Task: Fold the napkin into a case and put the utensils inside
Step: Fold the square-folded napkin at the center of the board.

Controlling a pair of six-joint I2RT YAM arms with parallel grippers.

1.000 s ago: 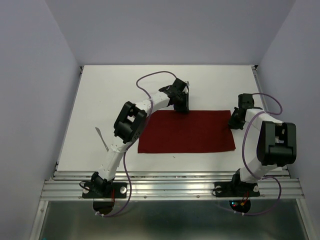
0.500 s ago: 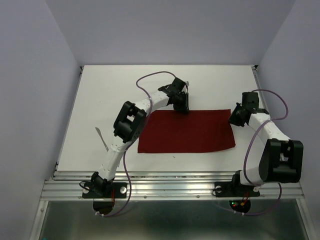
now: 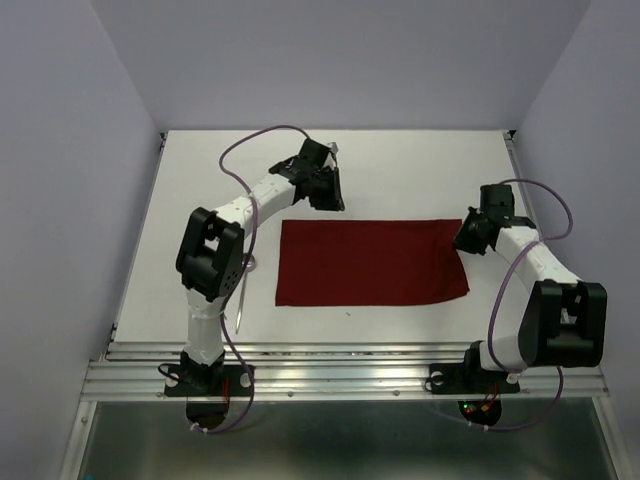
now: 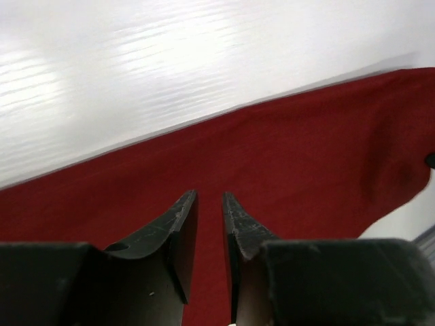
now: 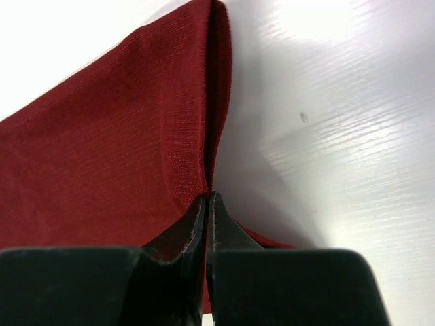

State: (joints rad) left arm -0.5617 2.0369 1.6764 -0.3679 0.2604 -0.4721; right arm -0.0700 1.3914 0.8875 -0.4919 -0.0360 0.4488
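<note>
1. The right tool (image 5: 206, 198), closed tight, pinches the right edge of the one napkin (image 3: 365, 265).
2. The left tool (image 4: 209, 197) hangs by the napkin's far left corner, jaws narrowly apart, holding nothing.
3. The napkin lies on the desk (image 3: 420, 170).

White table (image 3: 400, 170) backed by lilac walls (image 3: 340, 60), metal rail (image 3: 340, 375) along front.

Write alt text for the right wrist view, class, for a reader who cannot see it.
The right gripper is shut on the edge of a dark red napkin, pinching up a ridge of cloth that runs toward the far corner. The napkin fills the left of the view, and the white table lies to the right.
</note>
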